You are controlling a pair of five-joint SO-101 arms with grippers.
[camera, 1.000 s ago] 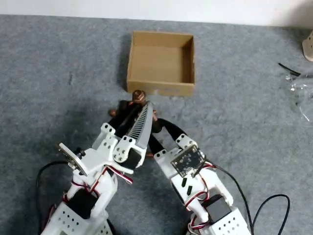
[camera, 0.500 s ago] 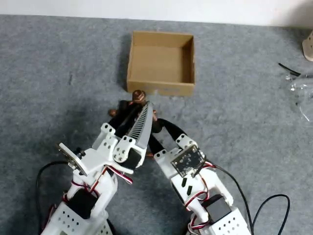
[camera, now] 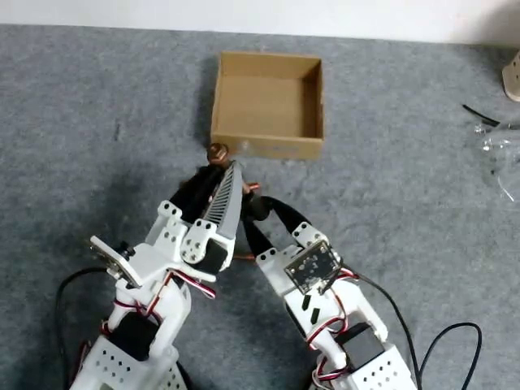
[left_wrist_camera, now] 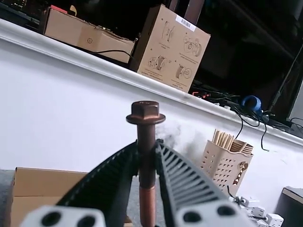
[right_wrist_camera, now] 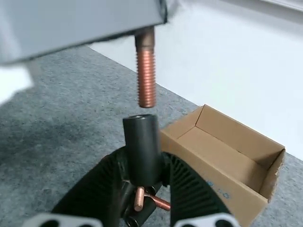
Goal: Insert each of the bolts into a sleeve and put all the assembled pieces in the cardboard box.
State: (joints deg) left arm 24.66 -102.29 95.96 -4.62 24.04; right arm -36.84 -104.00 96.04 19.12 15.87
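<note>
Two grips, one gap left to close.

High view: left gripper (camera: 227, 172) is clamped on the bolt (camera: 217, 151), whose head sits just short of the front wall of the cardboard box (camera: 266, 148). Right gripper (camera: 258, 213) is just beside and below it, on the side away from the box. The left fingers cover its load from above. The box interior looks bare, so I'd judge nothing has been delivered yet. This view gives the run to the box.

Left wrist view: fingers (left_wrist_camera: 170, 172) are closed hard on the shank just under the flanged head. The bolt (left_wrist_camera: 146, 116) stands upright, head up, long axis vertical. The box (left_wrist_camera: 42, 182) lies beyond it.

Right wrist view: right gripper (right_wrist_camera: 142, 163) is pinched round the black sleeve (right_wrist_camera: 141, 142), which stands upright with its bore mouth facing up. The bolt's threaded tip (right_wrist_camera: 146, 80) hangs just above that mouth, apart and not touching. Both axes are near vertical. The tip looks a shade off bore centre, though I can't tell how much of that is depth.

My read is a small lateral trim, then a straight drop along the bolt axis. The left arm carries the moving part. The risk is thread catching the sleeve rim and tipping it in the grip.

Spare bolts (right_wrist_camera: 152, 202) lie on the carpet (right_wrist_camera: 57, 94) under the sleeve.
</note>
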